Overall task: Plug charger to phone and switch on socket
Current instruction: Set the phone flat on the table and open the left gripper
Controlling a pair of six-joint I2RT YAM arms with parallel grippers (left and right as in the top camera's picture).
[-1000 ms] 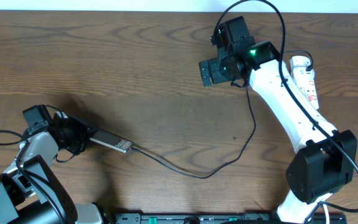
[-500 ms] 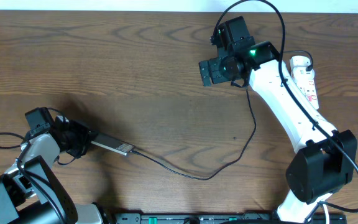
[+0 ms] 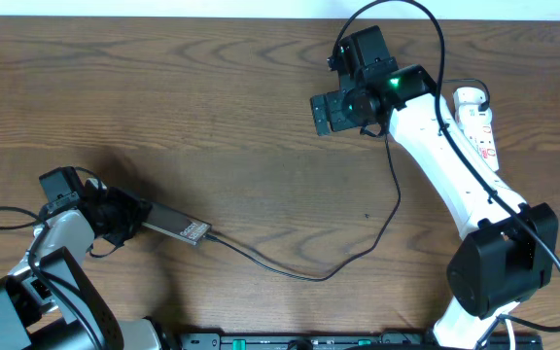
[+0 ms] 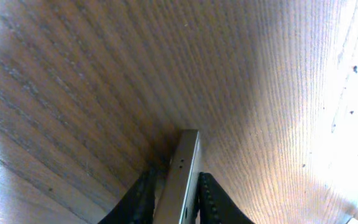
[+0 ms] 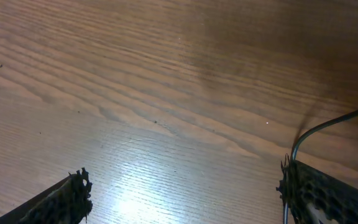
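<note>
L gripper (image 3: 132, 216) opening to let go of phone (image 3: 175, 226), near-left of table (image 3: 163, 97); phone sits edge-on btwn my fingers (image 4: 140, 198). Charger (image 3: 309, 275) tip meets phone's R end, cable loops toward R arm. R gripper (image 3: 329, 112) spread wide, holding nothing. Socket (image 3: 481, 124) at far-R edge, partly behind R arm.

The table (image 3: 212, 97) is brown wood with strong grain, smooth and semi-gloss, throwing pale glare beside the phone (image 4: 180, 177). The phone's edge looks like matt silvery metal. The fingers (image 4: 140, 200) of the left gripper (image 4: 174, 198), on either side of the phone, are black with ribbed pads. The charger (image 3: 299, 272) leading off from the phone is smooth and black. Far from the phone, the socket (image 3: 479, 122) is white plastic, and the right gripper (image 5: 182, 193) has rough, mesh-textured black fingers (image 5: 328, 194).
</note>
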